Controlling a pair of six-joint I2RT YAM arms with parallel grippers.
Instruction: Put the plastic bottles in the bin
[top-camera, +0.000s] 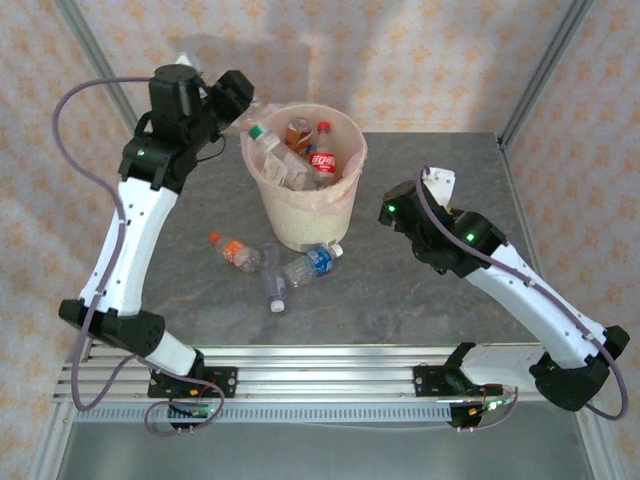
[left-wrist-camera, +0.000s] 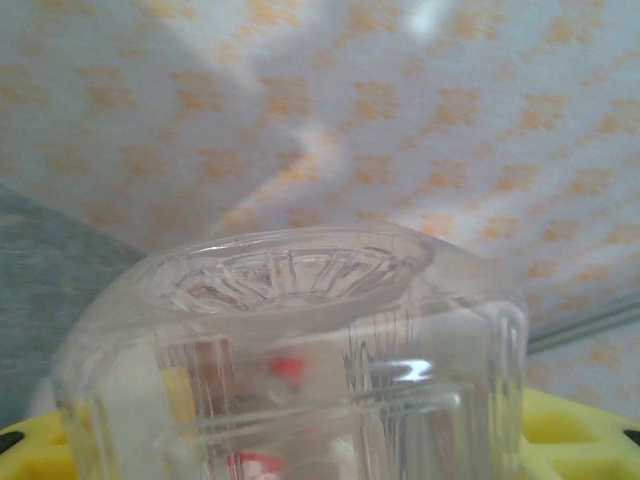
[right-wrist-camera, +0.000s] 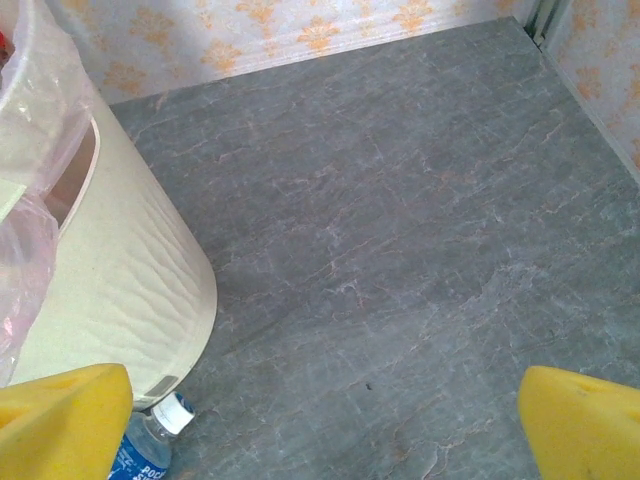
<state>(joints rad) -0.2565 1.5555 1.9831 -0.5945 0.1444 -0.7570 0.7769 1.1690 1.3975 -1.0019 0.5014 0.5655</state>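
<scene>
Well, the bench (top-camera: 430, 300) lies grey beneath me, and the bin (top-camera: 300, 205) stands between my two grippers. My left arm reaches far up and forward, its elbow sharply bent and its wrist folded inward. That puts the left gripper (top-camera: 243, 108) at the bin's rim, clenched on a clear bottle (left-wrist-camera: 300, 350) whose ribbed base faces my wrist. My right arm lies low, elbow bent, the right gripper (right-wrist-camera: 320, 430) released and spread wide, the bin just to its left. A blue-labelled bottle (right-wrist-camera: 148, 450) lies beside that gripper at the bin's foot. Several bottles (top-camera: 322, 155) sit in the bin beyond my left gripper.
</scene>
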